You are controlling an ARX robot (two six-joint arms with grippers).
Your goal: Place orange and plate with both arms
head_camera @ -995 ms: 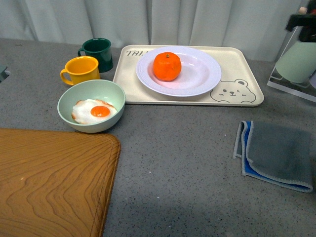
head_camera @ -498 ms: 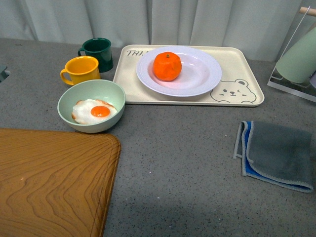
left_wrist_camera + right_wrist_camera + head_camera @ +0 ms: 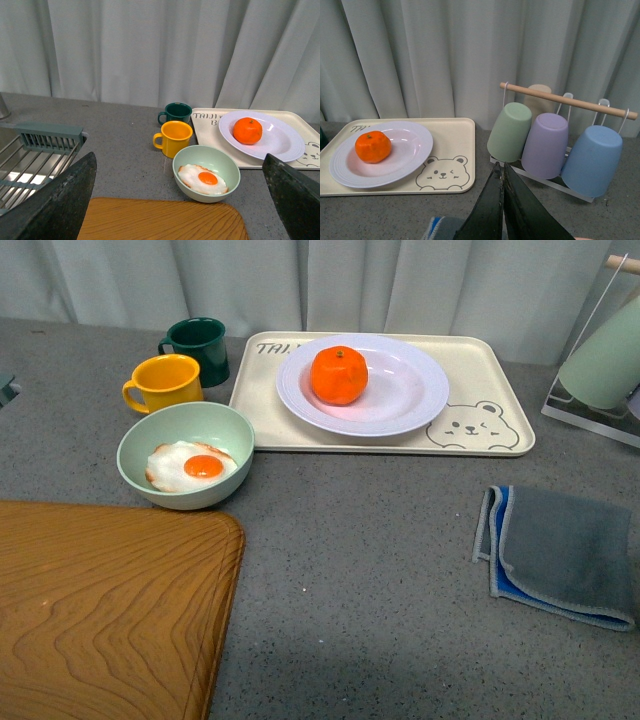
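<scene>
A: Pale curtains hang behind the grey surface (image 3: 380, 540). We see the orange (image 3: 338, 374) sitting in the plate (image 3: 410, 390), which rests on the bear tray (image 3: 480, 360).

B: Both lie well ahead of either arm. Our left gripper (image 3: 180, 200) has its fingers (image 3: 55, 200) wide apart; our right gripper (image 3: 503, 200) has them pressed together, empty.

A: In the front view we see neither arm, so we can't judge which is nearer.

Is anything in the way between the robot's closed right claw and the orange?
Nothing visible blocks it. From the right gripper, only bare tray and the plate rim lie before the orange, which sits uncovered on that plate.
</scene>
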